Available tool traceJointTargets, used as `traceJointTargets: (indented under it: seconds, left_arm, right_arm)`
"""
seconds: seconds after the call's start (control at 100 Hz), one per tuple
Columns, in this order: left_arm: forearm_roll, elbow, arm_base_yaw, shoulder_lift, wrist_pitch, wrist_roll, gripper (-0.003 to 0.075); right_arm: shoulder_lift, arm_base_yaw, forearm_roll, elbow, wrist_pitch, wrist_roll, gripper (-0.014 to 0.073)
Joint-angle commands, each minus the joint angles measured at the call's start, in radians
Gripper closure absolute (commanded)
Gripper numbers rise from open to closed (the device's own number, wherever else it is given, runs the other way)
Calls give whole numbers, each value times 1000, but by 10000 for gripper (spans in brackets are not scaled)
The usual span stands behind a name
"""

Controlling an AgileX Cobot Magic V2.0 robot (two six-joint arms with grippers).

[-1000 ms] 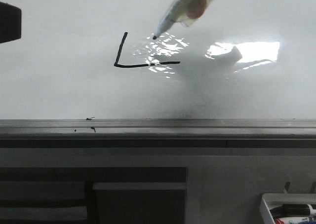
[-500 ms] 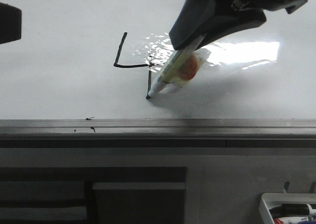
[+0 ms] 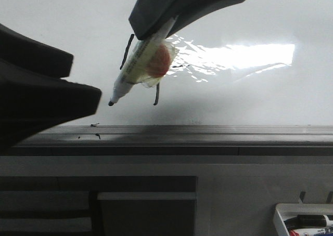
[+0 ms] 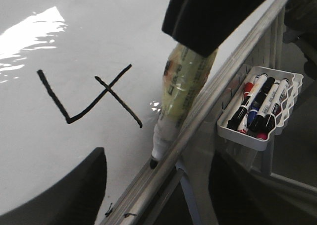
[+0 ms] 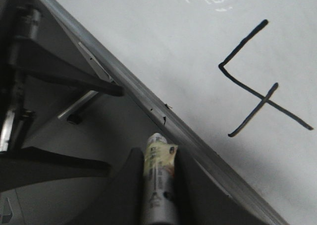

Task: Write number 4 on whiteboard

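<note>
The number 4 [image 4: 89,97] is drawn in black on the whiteboard [image 4: 74,31]. It also shows in the right wrist view [image 5: 257,86]. In the front view the marker hides most of the number 4 [image 3: 127,50]. My right gripper [image 3: 151,33] is shut on a yellowish taped marker [image 3: 140,64]. The marker's black tip [image 3: 111,103] hangs left of the stem's end, near the board's lower edge. In the right wrist view the marker [image 5: 158,180] sits between the gripper's [image 5: 158,153] fingers. My left gripper [image 3: 86,77] is open and empty at the left, beside the marker tip.
A grey metal rail [image 3: 208,134] runs along the whiteboard's lower edge, with small black specks [image 3: 96,136] on it. A white tray [image 4: 257,111] with several markers hangs below the rail at the right, also in the front view [image 3: 304,220].
The right gripper drew the stem down, then moved the marker left, off the end of the stroke. The left gripper has come into the front view from the left.
</note>
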Motion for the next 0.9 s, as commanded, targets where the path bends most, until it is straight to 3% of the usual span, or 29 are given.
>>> traceJointTargets:
  seconds: [0.0,0.26,0.33,0.46,0.81,0.89]
  left_arm:
    - [13,-49,-9,59,-131,-4,303]
    - [21,-73,-12,135,-245,-4,336]
    - [38,-73,-12,140,-255,-4,437]
    - [49,-73,-12,140,-240,-4,743]
    - [53,-73,-12,140,-244,-4,741]
    - [53,-73,-12,140,-243,-11,741]
  right_arm:
    - [-26,16,-11,-39,-46,-17,656]
    - [-26,39,-11,-39,-40,-17,656]
    - [-26,39,-11,-39,-38,-17,656]
    - [-26,39,5,-39,-38,-17,656]
    - [-26,39,9,-39,-45,-17,650]
    - [-26,39,9,-39,-65,-17,559]
